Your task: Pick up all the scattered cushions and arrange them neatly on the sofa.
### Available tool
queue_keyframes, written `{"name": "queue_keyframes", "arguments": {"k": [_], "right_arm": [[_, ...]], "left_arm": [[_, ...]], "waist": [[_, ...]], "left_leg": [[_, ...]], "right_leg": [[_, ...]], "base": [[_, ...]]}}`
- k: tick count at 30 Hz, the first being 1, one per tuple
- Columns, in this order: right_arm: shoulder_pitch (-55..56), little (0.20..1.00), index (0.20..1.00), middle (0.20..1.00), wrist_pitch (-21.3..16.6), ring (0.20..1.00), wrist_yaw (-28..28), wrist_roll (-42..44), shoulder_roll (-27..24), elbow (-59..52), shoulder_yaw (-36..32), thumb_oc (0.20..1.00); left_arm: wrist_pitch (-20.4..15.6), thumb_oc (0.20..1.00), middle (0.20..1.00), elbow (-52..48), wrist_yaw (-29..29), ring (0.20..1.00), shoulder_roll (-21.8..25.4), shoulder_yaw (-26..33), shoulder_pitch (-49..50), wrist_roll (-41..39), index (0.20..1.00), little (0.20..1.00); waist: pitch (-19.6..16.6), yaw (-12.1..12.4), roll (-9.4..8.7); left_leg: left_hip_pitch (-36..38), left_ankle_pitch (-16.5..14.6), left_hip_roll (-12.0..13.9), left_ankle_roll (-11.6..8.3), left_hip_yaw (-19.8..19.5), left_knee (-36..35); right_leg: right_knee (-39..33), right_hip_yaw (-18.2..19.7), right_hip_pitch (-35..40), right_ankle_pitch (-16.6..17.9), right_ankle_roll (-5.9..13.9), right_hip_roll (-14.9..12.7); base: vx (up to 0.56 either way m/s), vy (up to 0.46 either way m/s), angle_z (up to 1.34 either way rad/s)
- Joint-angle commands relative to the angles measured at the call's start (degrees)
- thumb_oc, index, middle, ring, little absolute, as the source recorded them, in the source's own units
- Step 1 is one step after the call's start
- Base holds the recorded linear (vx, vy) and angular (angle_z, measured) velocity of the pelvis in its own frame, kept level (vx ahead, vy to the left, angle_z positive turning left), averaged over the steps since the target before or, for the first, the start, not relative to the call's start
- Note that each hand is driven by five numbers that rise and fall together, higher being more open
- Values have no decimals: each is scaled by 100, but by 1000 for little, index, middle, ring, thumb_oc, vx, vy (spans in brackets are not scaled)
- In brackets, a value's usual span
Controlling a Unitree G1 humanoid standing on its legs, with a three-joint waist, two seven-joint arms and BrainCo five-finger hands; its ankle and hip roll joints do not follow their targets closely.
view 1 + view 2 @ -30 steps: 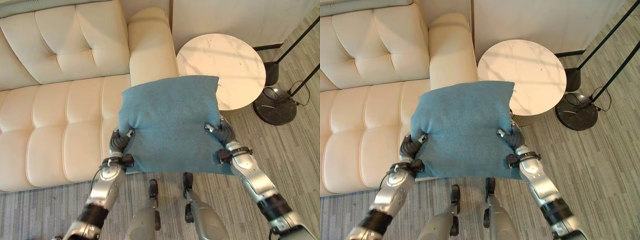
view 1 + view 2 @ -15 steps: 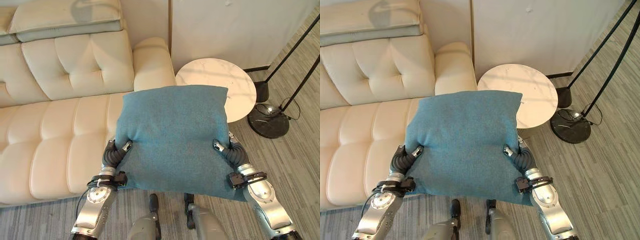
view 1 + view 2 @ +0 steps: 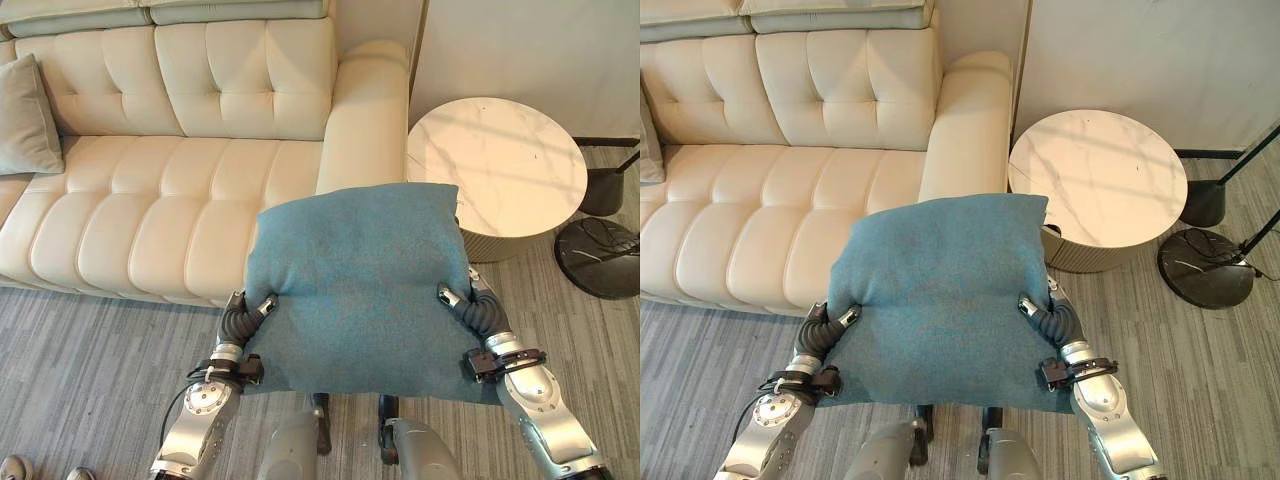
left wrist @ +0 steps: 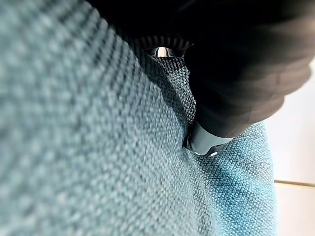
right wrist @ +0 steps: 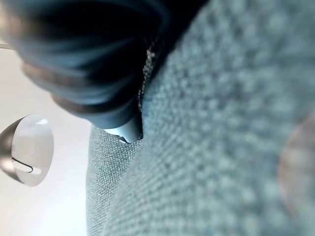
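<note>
A teal-blue cushion hangs flat in the air in front of me, level with the right armrest of the cream sofa. My left hand grips its left edge, thumb on top and fingers hidden beneath. My right hand grips the right edge the same way. In the left wrist view the hand presses its thumb into the cushion's weave. The right wrist view shows that hand clamped against the fabric. A grey cushion leans on the sofa's far left.
A round marble-topped side table stands right of the armrest. Beside it, a black floor-lamp base sits on the grey plank floor. A person's shoes show at the lower left corner.
The camera has swung left and now takes in more of the sofa and the grey cushion. Both hands keep the same hold on the blue cushion.
</note>
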Motion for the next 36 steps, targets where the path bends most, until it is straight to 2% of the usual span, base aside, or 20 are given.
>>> {"name": "queue_keyframes", "arguments": {"k": [1, 3, 7, 11, 12, 13, 14, 17, 18, 20, 23, 24, 26, 27, 29, 30, 32, 33, 35, 36], "right_arm": [[-361, 200, 200, 200, -692, 200, 98, -119, 180, -742, -70, 200], [-217, 200, 200, 200, -704, 200, 93, -196, 204, -792, -220, 200], [-256, 200, 200, 200, -597, 200, 84, -243, 262, -777, -176, 200], [-376, 200, 200, 200, -504, 200, 199, -193, 361, -725, 24, 200], [-399, 200, 200, 200, -497, 200, 218, -171, 385, -730, 48, 200], [-397, 200, 200, 200, -496, 200, 219, -171, 387, -725, 50, 200], [-447, 200, 200, 200, -470, 200, 260, -129, 420, -728, 93, 200], [-494, 200, 200, 200, -444, 200, 318, -84, 477, -701, 141, 200], [-510, 200, 200, 200, -439, 200, 348, -70, 518, -714, 173, 200], [-508, 200, 200, 200, -441, 200, 359, -70, 534, -719, 184, 200], [-509, 200, 200, 200, -454, 200, 415, -23, 605, -757, 244, 200], [-505, 200, 200, 200, -468, 200, 415, -21, 627, -751, 281, 200], [-472, 200, 200, 200, -489, 200, 441, 3, 603, -783, 279, 200], [-466, 200, 200, 200, -496, 200, 463, 6, 563, -801, 263, 200], [-511, 200, 200, 200, -507, 200, 466, 61, 497, -804, 280, 200], [-523, 200, 200, 200, -511, 200, 464, 91, 473, -806, 275, 200], [-486, 200, 200, 200, -517, 200, 481, 182, 413, -815, 217, 200], [-455, 200, 200, 200, -522, 200, 510, 216, 403, -839, 191, 200], [-410, 200, 200, 200, -543, 200, 533, 249, 391, -848, 159, 200], [-290, 200, 200, 200, -538, 200, 587, 312, 384, -876, 112, 200]], "left_arm": [[-587, 200, 200, -564, -195, 200, 126, -85, -438, -144, 200, 200], [-575, 200, 200, -536, -245, 200, 138, -114, -489, -158, 200, 200], [-512, 200, 200, -523, -293, 200, 228, -44, -409, -95, 200, 200], [-455, 200, 200, -544, -351, 200, 288, 48, -261, -30, 200, 200], [-456, 200, 200, -551, -361, 200, 300, 70, -253, -28, 200, 200], [-453, 200, 200, -549, -361, 200, 302, 69, -250, -29, 200, 200], [-453, 200, 200, -587, -376, 200, 338, 98, -253, -3, 200, 200], [-450, 200, 200, -604, -418, 200, 411, 103, -269, 49, 200, 200], [-437, 200, 200, -607, -421, 200, 469, 95, -284, 77, 200, 200], [-429, 200, 200, -596, -421, 200, 474, 86, -284, 90, 200, 200], [-409, 200, 200, -582, -418, 200, 531, 96, -263, 144, 200, 200], [-414, 200, 200, -568, -409, 200, 536, 77, -270, 156, 200, 200], [-412, 200, 200, -536, -430, 200, 517, 2, -293, 135, 200, 200], [-418, 200, 200, -525, -449, 200, 512, -25, -313, 145, 200, 200], [-434, 200, 200, -498, -466, 200, 532, -45, -308, 165, 200, 200], [-435, 200, 200, -511, -477, 200, 523, -61, -312, 154, 200, 200], [-440, 200, 200, -481, -484, 200, 450, -89, -358, 164, 200, 200], [-450, 200, 200, -456, -501, 200, 414, -109, -383, 172, 200, 200], [-462, 200, 200, -433, -511, 200, 369, -107, -397, 180, 200, 200], [-463, 200, 200, -398, -550, 200, 305, -115, -393, 209, 200, 200]], "waist": [[-352, -181, -466], [-524, -367, -345], [-598, -366, -317], [-574, -252, -393], [-545, -223, -422], [-572, -223, -413], [-544, -169, -445], [-520, -96, -466], [-479, -53, -458], [-459, -38, -448], [-314, -11, -370], [-257, -29, -335], [-182, -140, -276], [-140, -232, -240], [-102, -308, -209], [-87, -342, -235], [-83, -478, -272], [-93, -526, -216], [-123, -556, -256], [-214, -609, -262]], "left_leg": [[41, -925, 323, -126, 621, 681], [553, -824, 749, -342, 1377, 135], [663, -785, 596, -399, 1165, -96], [641, -980, 389, -245, 1006, -4], [544, -894, 331, -149, 1034, 29], [594, -1013, 327, -196, 956, 22], [485, -968, 213, -63, 952, 69], [374, -1070, 30, 71, 842, 134], [335, -1139, -113, 180, 756, 142], [324, -1181, -182, 236, 719, 165], [465, -1358, -429, 467, 606, 163], [545, -1408, -464, 500, 593, 148], [754, -1500, -528, 506, 476, 112], [871, -1555, -564, 493, 412, 102], [1146, -1810, -635, 471, 350, 74], [1156, -1807, -676, 482, 377, 107], [1429, -2008, -780, 440, 254, 170], [1600, -2187, -766, 401, 139, 191], [1732, -2232, -829, 351, 127, 218], [1968, -2266, -837, 212, 81, 275]], "right_leg": [[-1410, -111, 811, 276, 662, -269], [-1444, -578, 925, 214, 809, -433], [-1539, -697, 1126, 273, 863, -524], [-1465, -607, 1271, 224, 926, -654], [-1426, -634, 1206, 307, 897, -704], [-1423, -575, 1251, 218, 936, -691], [-1351, -551, 1174, 298, 932, -770], [-1129, -432, 1064, 281, 991, -906], [-871, -349, 960, 282, 1008, -1007], [-683, -309, 889, 295, 1012, -1072], [499, -108, 395, 450, 934, -1234], [800, -60, 217, 473, 923, -1191], [1046, 136, -152, 345, 864, -796], [995, 219, -400, 307, 861, -576], [649, 104, -696, 304, 926, -507], [451, -23, -774, 433, 892, -518], [-159, -281, -964, 657, 990, -402], [-386, -379, -971, 632, 1098, -319], [-630, -537, -1056, 729, 1150, -335], [-997, -1056, -1009, 882, 1177, -395]], "base": [[-1, 102, 72], [110, 186, 109], [127, 188, 92], [87, 169, 31], [54, 124, 14], [5, 188, 14], [84, 195, 11], [79, 268, 6], [95, 244, 8], [73, 204, 6], [129, 326, 11], [163, 290, 8], [195, 175, 14], [265, 159, 36], [288, 111, 38], [282, 57, 18], [369, 25, 21], [491, 12, 32], [422, -24, 41], [419, -68, 42]]}}
